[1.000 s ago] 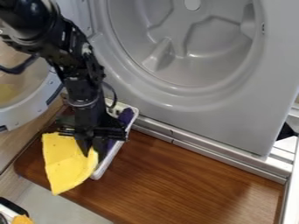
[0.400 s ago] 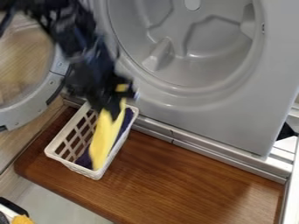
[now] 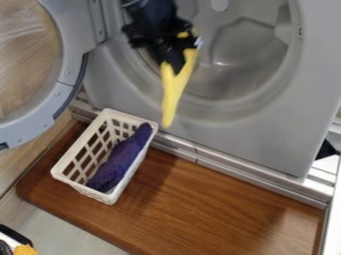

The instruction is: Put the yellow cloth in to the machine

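Yellow cloth (image 3: 173, 89) hangs from the black hand (image 3: 174, 54), gripped, in front of the machine's (image 3: 220, 112) round opening; seems outside the drum, hard to be sure. White basket (image 3: 66, 172) on wooden desk (image 3: 220, 204), dark purple cloth (image 3: 118, 162) inside. Door (image 3: 63, 82) open, left side of view.

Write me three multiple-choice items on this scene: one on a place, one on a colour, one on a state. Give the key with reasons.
1. Where is the purple cloth?
A) in the drum
B) in the basket
C) under the claw's tip

2. What colour is the held cloth?
A) white
B) purple
C) yellow

3. How is the machine's door?
A) open
B) shut
C) shut on a cloth

Key:
1 B: it lies within the basket's walls.
2 C: yellow fabric hangs from the claw.
3 A: the door stands swung aside, baring the drum.
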`<state>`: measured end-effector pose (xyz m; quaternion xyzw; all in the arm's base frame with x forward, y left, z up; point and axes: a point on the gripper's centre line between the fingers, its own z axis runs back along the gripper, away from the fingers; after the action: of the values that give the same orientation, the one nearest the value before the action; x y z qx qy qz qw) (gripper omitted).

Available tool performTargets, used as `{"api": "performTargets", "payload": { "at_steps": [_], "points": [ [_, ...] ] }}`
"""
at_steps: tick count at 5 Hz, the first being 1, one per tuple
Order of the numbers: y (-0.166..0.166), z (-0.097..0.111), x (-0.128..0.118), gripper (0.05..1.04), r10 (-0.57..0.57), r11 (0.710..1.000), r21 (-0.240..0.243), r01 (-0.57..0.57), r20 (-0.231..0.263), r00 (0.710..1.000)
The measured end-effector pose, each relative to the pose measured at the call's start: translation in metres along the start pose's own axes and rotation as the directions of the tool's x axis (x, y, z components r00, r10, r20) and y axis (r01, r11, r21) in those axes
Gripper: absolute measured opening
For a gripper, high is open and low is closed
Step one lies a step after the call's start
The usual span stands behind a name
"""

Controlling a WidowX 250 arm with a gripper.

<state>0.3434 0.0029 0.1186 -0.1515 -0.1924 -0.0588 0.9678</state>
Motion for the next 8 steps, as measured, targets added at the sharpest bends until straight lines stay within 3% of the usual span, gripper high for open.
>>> {"api": "performTargets", "payload": {
  "at_steps": [1,2,3,4,5,7,8],
  "points": [
    [-0.012,-0.002,0.027,0.071,-0.076,0.997,-0.006,0.076,0.082,0.994],
    [-0.014,-0.02,0.027,0.071,-0.149,0.989,0.022,0.148,0.179,0.973],
    [-0.009,-0.035,0.01,0.071,-0.168,0.986,0.06,0.157,0.271,0.948],
    [-0.002,-0.048,0.008,0.071,-0.24,0.97,0.112,0.216,0.317,0.917],
    [0.006,-0.059,0.011,0.071,-0.208,0.978,0.101,0.185,0.329,0.921],
    [0.01,-0.048,0.037,0.071,-0.182,0.983,0.084,0.162,0.4,0.898],
    [0.009,-0.046,0.039,0.101,-0.162,0.987,0.067,0.147,0.386,0.908]
  ]
}}
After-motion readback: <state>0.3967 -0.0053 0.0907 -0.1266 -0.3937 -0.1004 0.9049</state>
